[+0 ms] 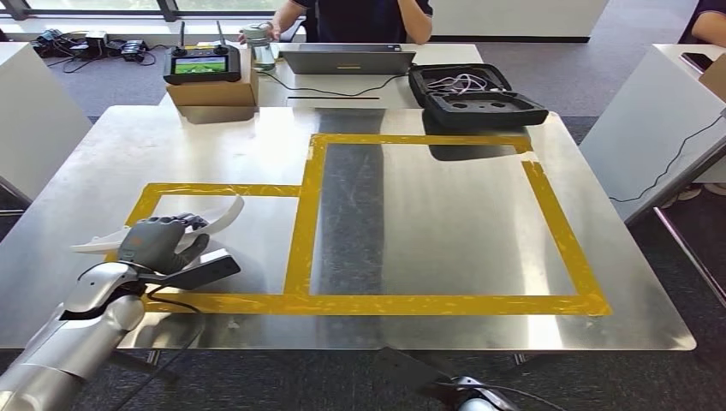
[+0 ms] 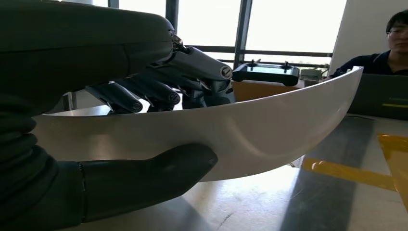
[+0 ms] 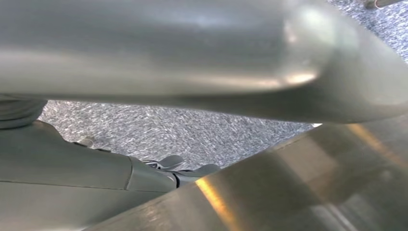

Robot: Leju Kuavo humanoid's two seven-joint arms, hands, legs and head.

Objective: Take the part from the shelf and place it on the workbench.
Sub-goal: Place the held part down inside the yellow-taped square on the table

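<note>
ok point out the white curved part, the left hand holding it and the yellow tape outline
white curved part (image 2: 269, 120): left wrist view, on its broad outer face
left hand (image 1: 158, 242): head view, on the back of the hand
yellow tape outline (image 1: 301, 223): head view, on the middle upright strip

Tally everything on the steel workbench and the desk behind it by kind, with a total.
White curved part, held by the left hand: 1
Handheld controller: 1
Cardboard box: 1
Laptop: 1
Open black case: 1
Bottle: 1
Total: 6
</note>
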